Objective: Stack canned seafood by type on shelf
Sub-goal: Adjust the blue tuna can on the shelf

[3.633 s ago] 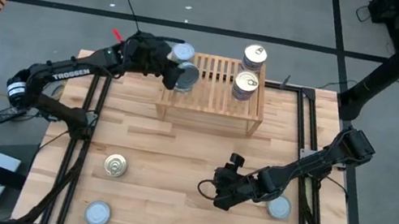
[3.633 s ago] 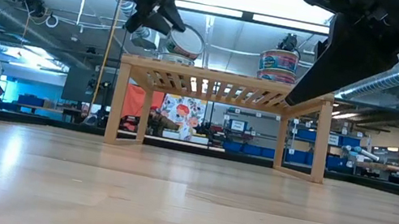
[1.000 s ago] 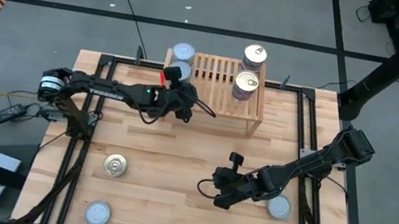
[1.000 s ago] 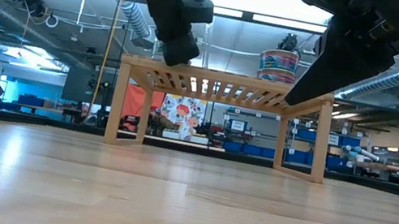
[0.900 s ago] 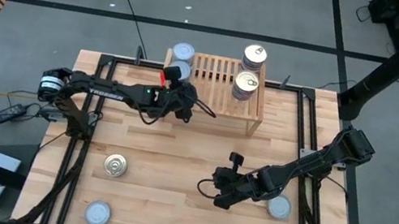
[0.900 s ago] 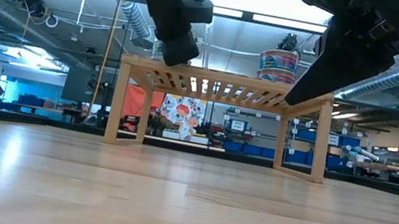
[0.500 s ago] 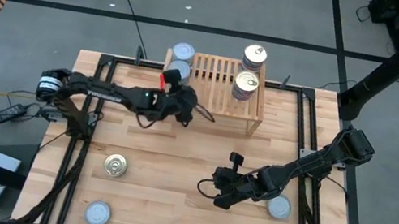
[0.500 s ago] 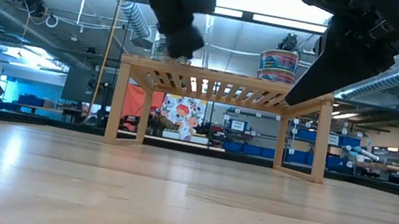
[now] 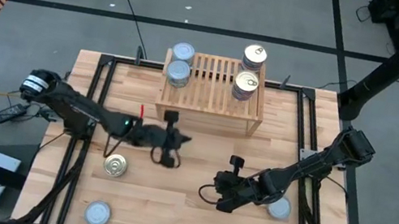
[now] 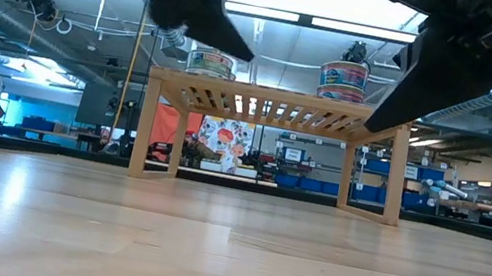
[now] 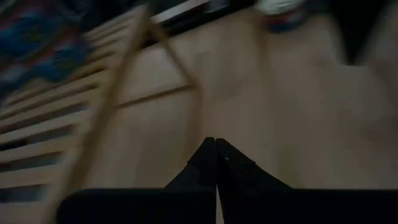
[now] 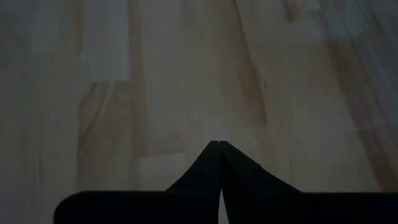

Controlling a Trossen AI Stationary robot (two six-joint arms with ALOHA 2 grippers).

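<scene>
Wrist views show left claw (image 11: 216,163) and right claw (image 12: 221,165) pressed together, empty.

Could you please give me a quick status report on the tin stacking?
Left gripper shut, empty, over the table. Right gripper shut, empty, beside a silver tin. Shelf holds silver tins left, gold tins right. Nothing blocking.
</scene>
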